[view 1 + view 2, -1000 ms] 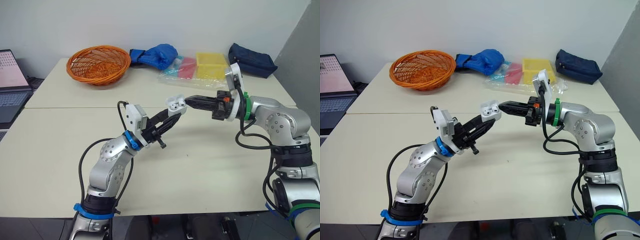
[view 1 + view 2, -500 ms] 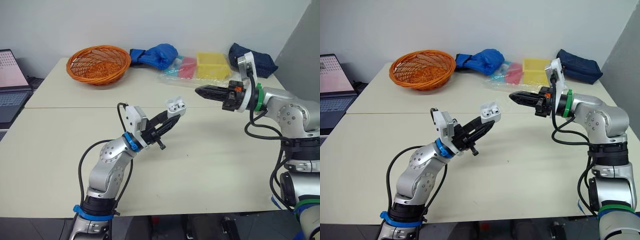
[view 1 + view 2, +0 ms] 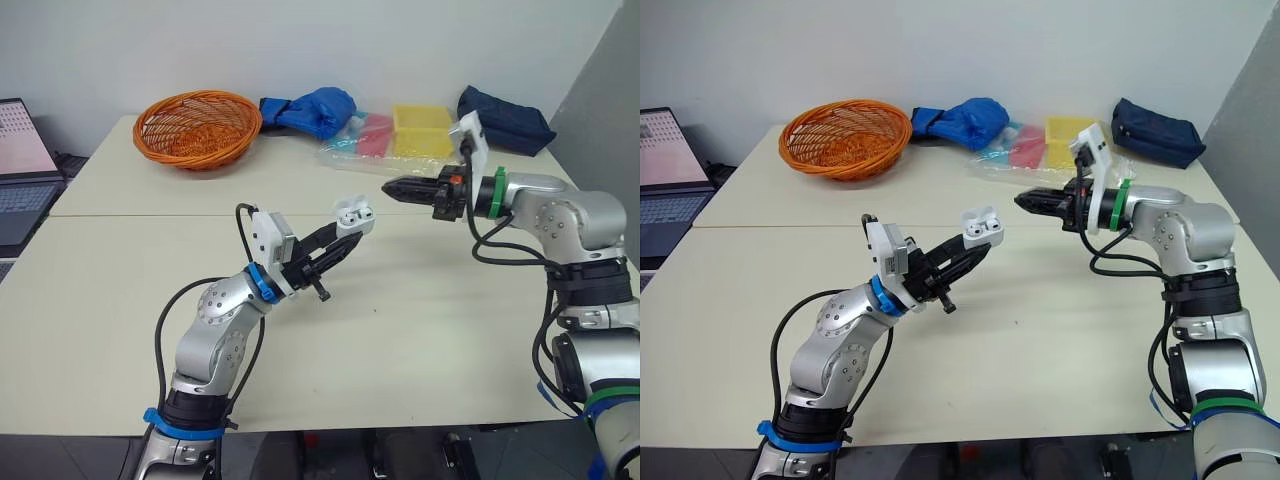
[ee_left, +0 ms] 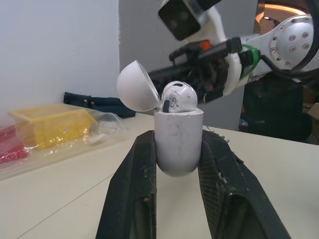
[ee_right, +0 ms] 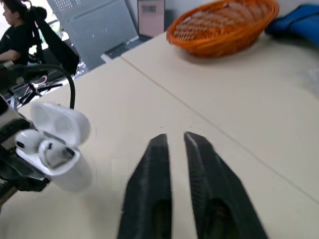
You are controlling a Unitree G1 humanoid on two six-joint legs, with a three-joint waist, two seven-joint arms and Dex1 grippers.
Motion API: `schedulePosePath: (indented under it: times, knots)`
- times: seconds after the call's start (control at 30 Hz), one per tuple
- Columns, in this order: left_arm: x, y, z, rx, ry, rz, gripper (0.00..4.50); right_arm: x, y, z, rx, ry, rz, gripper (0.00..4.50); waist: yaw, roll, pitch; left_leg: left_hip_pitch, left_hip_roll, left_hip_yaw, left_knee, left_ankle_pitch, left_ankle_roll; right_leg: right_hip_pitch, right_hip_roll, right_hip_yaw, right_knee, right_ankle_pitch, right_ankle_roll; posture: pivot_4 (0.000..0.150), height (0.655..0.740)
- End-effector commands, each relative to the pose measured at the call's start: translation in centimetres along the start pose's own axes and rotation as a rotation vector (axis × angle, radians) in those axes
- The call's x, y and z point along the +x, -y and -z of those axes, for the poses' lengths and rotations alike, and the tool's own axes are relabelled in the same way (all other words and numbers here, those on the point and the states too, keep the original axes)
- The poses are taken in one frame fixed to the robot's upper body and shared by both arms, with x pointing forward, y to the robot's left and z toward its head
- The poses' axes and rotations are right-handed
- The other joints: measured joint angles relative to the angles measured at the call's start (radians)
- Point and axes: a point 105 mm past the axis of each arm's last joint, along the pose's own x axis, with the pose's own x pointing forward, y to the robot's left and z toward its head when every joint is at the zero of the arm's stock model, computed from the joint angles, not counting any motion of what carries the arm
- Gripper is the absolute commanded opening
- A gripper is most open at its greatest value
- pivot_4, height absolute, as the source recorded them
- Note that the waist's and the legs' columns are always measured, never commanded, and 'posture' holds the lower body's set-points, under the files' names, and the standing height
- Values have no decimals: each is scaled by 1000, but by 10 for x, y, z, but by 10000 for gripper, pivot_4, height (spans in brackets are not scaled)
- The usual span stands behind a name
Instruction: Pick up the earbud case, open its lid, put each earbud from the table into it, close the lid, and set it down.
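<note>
Laptop (image 3: 20, 150) sits at the far left edge, off the table (image 3: 420, 330). An orange basket (image 3: 197, 128) stands on the far left part of the table, with a blue cloth bundle (image 3: 312, 108) to its right. Near the middle, the left gripper (image 3: 350, 234) is clenched on the earbud case (image 3: 353, 214), gripping its lower body from both sides and holding it upright above the table. The lid (image 4: 137, 85) is tipped open, and earbuds (image 4: 178, 97) sit in the case's mouth. Just right of the case and apart from it, the right gripper (image 3: 392, 188) points at it, fingers (image 5: 154, 174) drawn together with a thin slit between them, holding nothing. Behind it lie a clear bag (image 3: 350, 150), a yellow box (image 3: 422, 130) and a dark blue pouch (image 3: 505, 120).
</note>
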Motion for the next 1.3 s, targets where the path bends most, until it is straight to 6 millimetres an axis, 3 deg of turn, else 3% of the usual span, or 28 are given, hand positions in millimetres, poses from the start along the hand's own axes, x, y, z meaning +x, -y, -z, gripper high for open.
schedulePosePath:
  times: [0.03, 0.23, 0.37, 0.57, 0.8, 0.97, 1.1, 1.2, 1.3]
  knots:
    - [5, 5, -14, 34, 50, 36, 7771, 8, -12, -20, -52, 31, -60, 234, 0, 0, 0, 0, 0, 0, 0, 0, 0, 0, 0, 0, 0, 0, 0, 1500, 7400]
    - [5, 5, -14, 34, 45, 38, 7771, 24, -37, -34, 0, 31, -212, 234, 0, 0, 0, 0, 0, -1, 0, 0, 0, 0, 0, 0, 1, 0, 0, 1500, 7400]
    - [4, 4, -13, 33, 40, 29, 7771, 17, -51, -39, -6, 16, -295, 234, 4, 0, 0, -1, 0, -1, 0, 0, 0, 0, 0, -1, 0, 0, 0, 1500, 7400]
    - [4, 2, -12, 37, 40, 14, 7771, 3, -61, -30, -36, -43, -341, 234, 3, 0, 0, -2, 0, -1, 0, 0, 0, 0, 0, -1, -1, 0, 0, 1500, 7400]
    - [0, -5, -12, 18, 15, -6, 7771, -14, -49, -41, -138, 47, -196, 234, 3, 0, 0, -1, 0, -1, 1, 0, 0, 0, 0, -1, 0, 0, 0, 1500, 7400]
    - [-5, -12, 2, -123, -97, -3, 7771, -24, -52, -46, -230, 128, -134, 234, 2, 0, 0, -1, 0, -1, 0, 0, 0, 0, 0, -1, 0, 0, 0, 1500, 7400]
    - [-16, -13, 20, -331, -229, 31, 7771, -32, -56, -43, -302, 200, -79, 9321, 1, 0, 0, -1, 0, -2, 0, 0, 0, 0, 0, -1, 0, 0, 0, 1500, 7400]
    - [-22, -15, 45, -427, -372, 4, 7771, -35, -63, -16, -499, 160, -93, 20340, 1, 0, 0, -1, 0, -2, 0, 0, 0, 0, 0, -2, -1, 0, 0, 1500, 7400]
    - [-22, -27, 62, -561, -415, -108, 7771, -38, -67, 19, -556, 125, -129, 30884, 4, 0, 0, -1, -1, -3, 1, 0, 0, 2, 0, -3, -1, 0, 1, 1500, 7400]
